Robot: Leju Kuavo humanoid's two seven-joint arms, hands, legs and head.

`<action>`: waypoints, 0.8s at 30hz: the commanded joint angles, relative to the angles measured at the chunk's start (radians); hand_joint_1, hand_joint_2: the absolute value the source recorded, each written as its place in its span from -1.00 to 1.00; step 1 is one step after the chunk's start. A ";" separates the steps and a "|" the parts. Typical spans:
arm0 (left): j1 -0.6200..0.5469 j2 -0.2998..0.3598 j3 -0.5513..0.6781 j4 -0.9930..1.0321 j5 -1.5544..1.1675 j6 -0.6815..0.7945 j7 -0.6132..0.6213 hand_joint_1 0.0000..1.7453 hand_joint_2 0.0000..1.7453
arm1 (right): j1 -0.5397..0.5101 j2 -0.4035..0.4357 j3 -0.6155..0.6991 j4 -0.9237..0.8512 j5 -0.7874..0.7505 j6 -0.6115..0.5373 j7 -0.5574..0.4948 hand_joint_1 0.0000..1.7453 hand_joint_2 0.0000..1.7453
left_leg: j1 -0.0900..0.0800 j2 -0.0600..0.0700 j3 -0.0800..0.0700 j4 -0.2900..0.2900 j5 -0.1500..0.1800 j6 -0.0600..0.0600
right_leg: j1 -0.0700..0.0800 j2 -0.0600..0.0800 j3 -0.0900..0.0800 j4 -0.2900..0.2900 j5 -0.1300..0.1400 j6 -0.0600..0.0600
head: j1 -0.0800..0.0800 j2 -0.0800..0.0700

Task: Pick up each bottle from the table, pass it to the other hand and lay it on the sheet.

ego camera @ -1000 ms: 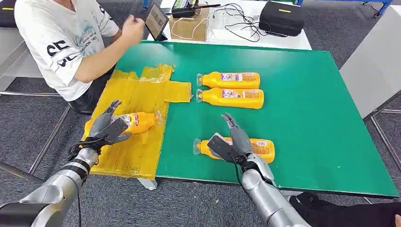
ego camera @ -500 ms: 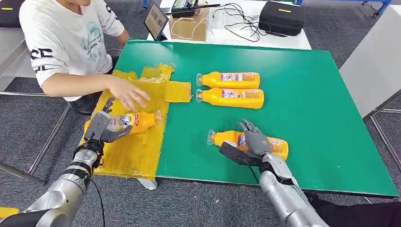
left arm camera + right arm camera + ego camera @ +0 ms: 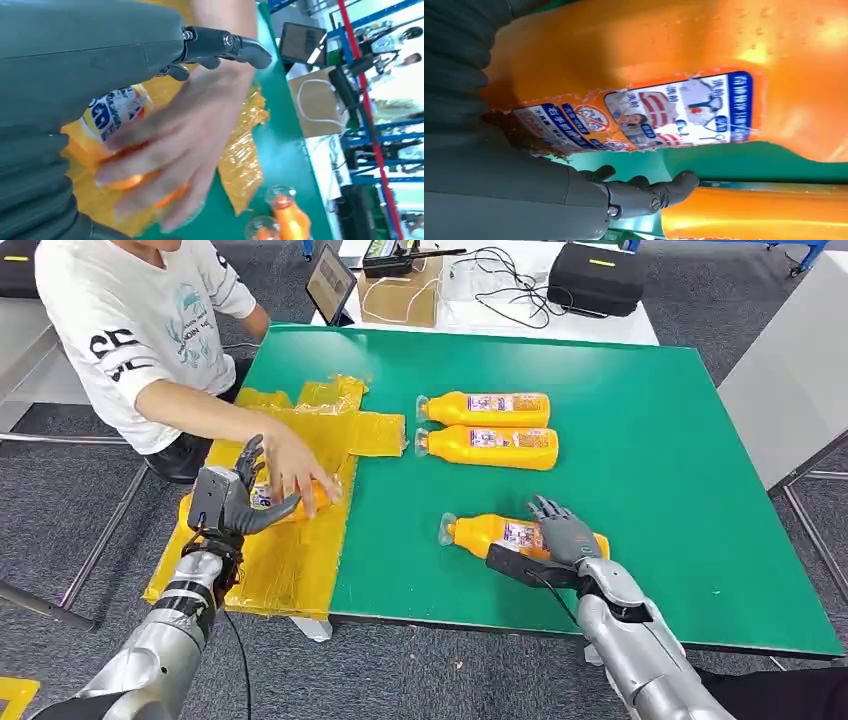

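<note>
1. The near bottle (image 3: 520, 537) is found lying on its side on the green table (image 3: 650, 420), with its long axis running left to right and its cap toward the left.
2. The right hand (image 3: 560, 540) is laid over the middle-to-right part of this bottle, fingers draped across the far side and thumb on the near side. In the right wrist view the labelled body (image 3: 664, 75) sits against the palm. A closed grip cannot be confirmed; the bottle is judged to be resting on the table.
3. This bottle is nearer to the right hand than to the left; the yellow sheet (image 3: 300, 550) lies to its left.
4. Two further bottles (image 3: 487, 427) are noted side by side, far of the near bottle, axes likewise left to right.
5. The bottle on the sheet (image 3: 268, 498) lies at the left hand (image 3: 228, 502), whose fingers are open above it; a person's hand (image 3: 298, 465) covers its right part. The left hand does not grip it.
6. A lift of the near bottle is judged to require the fingers to close across its short axis.
</note>
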 commanded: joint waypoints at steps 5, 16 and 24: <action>0.022 -0.050 -0.058 -0.084 0.054 -0.038 0.024 -1.00 1.00 | 0.048 -0.141 0.025 -0.097 0.015 0.110 0.059 -1.00 1.00 | 0.001 -0.003 0.002 0.000 -0.001 -0.001 | 0.001 -0.003 0.003 0.000 -0.002 -0.001 | 0.000 0.000; 0.011 -0.058 -0.107 -0.045 0.049 -0.035 0.049 -1.00 1.00 | 0.019 -0.127 0.038 -0.030 -0.037 0.136 0.019 1.00 1.00 | 0.001 -0.002 0.003 0.000 -0.001 -0.001 | 0.002 -0.002 0.004 -0.001 -0.002 -0.002 | 0.000 0.000; 0.006 -0.060 -0.123 -0.041 0.052 -0.040 0.059 -1.00 1.00 | 0.018 -0.152 0.048 -0.050 -0.095 0.186 -0.025 1.00 1.00 | 0.002 -0.001 0.004 0.000 -0.003 -0.001 | 0.002 -0.002 0.005 0.000 -0.003 -0.002 | 0.000 0.000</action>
